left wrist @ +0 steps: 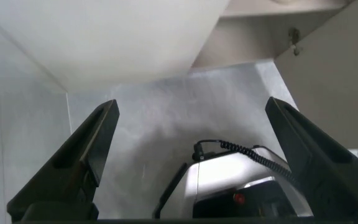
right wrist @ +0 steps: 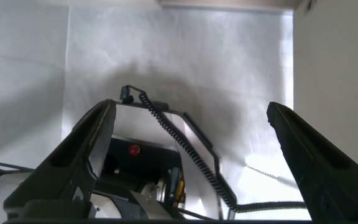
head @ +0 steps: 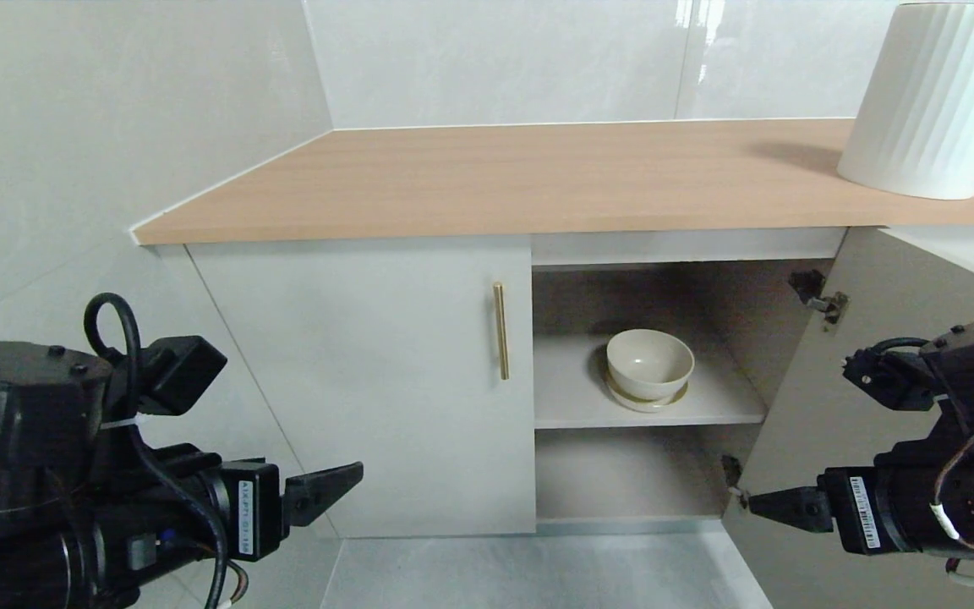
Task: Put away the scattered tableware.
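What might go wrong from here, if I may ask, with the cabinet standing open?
The right gripper sits close by the open pale grey cabinet door; pushing it carelessly might slam it or strain the metal hinge. The cream ceramic bowl rests on a small cream plate on the shelf; a jolt could shift it.

The bowl [head: 650,362] was seated on a plate [head: 646,400] on the cabinet shelf [head: 567,397], above and between the fingers of the left gripper [head: 331,489] and the right gripper [head: 770,506]. The closed door [head: 369,381] was located behind the left fingers, and the open door [head: 800,440] just beside the right fingers.
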You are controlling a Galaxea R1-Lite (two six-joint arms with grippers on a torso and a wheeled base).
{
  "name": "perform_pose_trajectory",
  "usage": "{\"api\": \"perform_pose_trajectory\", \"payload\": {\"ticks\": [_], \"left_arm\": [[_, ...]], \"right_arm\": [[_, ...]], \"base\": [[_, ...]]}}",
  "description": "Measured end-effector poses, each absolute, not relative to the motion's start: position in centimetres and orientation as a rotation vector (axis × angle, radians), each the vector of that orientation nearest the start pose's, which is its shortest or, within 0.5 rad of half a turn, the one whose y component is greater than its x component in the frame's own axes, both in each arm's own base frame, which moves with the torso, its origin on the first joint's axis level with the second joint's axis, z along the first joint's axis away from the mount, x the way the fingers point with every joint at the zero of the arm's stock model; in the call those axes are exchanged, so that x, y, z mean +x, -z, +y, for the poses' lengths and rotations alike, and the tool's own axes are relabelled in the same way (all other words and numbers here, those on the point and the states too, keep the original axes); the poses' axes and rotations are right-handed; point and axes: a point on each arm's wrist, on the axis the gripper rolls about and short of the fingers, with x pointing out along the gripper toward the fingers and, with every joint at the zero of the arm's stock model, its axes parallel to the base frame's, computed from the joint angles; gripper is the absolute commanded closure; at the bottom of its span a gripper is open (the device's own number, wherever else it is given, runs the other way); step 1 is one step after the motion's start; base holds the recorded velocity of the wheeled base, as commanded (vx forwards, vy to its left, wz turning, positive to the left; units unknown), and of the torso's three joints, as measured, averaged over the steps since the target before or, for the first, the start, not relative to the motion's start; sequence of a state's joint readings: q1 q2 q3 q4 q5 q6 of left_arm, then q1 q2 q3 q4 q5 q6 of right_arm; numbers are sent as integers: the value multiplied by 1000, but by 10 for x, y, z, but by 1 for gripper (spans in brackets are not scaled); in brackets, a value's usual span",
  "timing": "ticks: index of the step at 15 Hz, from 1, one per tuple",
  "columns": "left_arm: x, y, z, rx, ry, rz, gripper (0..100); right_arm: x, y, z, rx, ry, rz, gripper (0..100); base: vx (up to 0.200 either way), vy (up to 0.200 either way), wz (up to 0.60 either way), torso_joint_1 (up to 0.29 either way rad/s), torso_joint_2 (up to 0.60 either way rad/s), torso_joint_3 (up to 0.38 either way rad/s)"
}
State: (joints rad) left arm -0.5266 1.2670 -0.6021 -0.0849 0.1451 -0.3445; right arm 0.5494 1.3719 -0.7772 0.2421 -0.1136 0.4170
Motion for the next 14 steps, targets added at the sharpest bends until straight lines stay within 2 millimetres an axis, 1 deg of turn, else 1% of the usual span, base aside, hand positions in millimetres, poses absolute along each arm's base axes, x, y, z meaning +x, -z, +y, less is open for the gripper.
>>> {"api": "perform_pose_trajectory", "payload": {"ticks": [10,14], "left_arm": [[156,-181,-87,-138,271,609,0],[156,-179,-87,-136,272,615,0]], "right_arm": [[164,-186,98,108,-236,861,0],[161,-190,95,106,-219,832,0]], "base": [[-200,0,0,3,0,4],[0,0,0,0,0,0]]}}
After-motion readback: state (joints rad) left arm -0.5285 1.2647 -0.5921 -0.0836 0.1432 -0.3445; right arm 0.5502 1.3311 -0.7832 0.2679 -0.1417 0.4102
